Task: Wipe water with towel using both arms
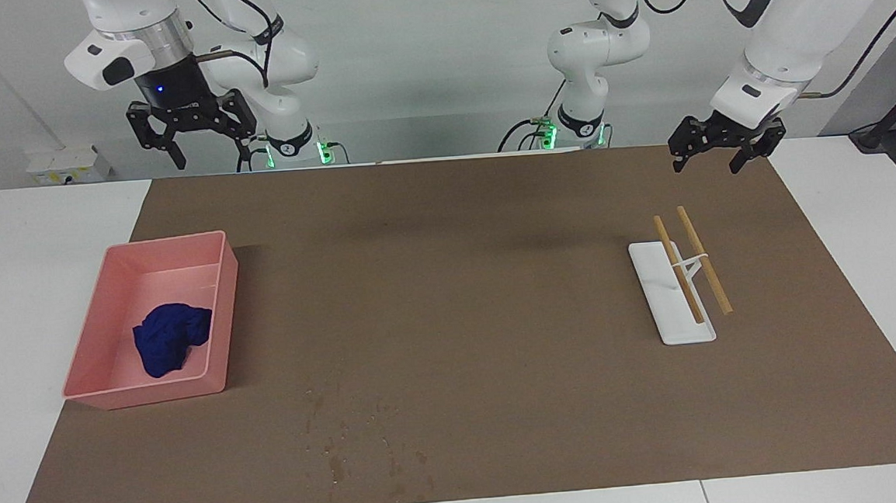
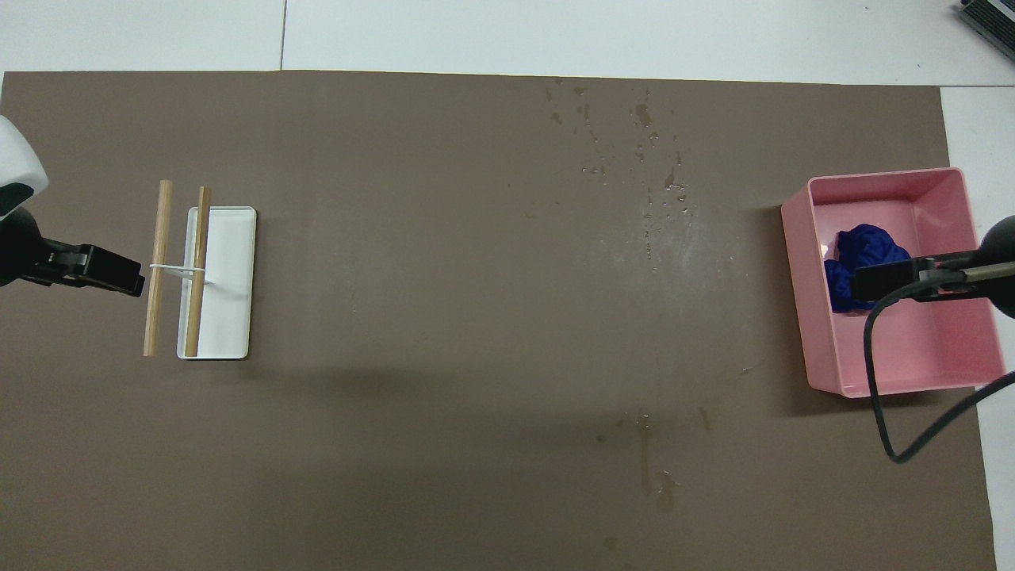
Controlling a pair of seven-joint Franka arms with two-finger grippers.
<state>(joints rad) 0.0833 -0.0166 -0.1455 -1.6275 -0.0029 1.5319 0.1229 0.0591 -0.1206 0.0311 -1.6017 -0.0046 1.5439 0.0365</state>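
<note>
The crumpled navy-blue towel (image 1: 172, 337) lies in the pink plastic tray (image 1: 223, 320), well below our wide-open right gripper (image 1: 192, 136); our left gripper (image 1: 725, 147) waits, open. Descending off-centre, we risk nudging the tray.

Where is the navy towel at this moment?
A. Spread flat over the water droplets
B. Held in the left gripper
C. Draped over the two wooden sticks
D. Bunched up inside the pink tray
D: the towel lies as a crumpled lump on the floor of the pink tray, with both grippers up in the air and holding nothing.
</note>
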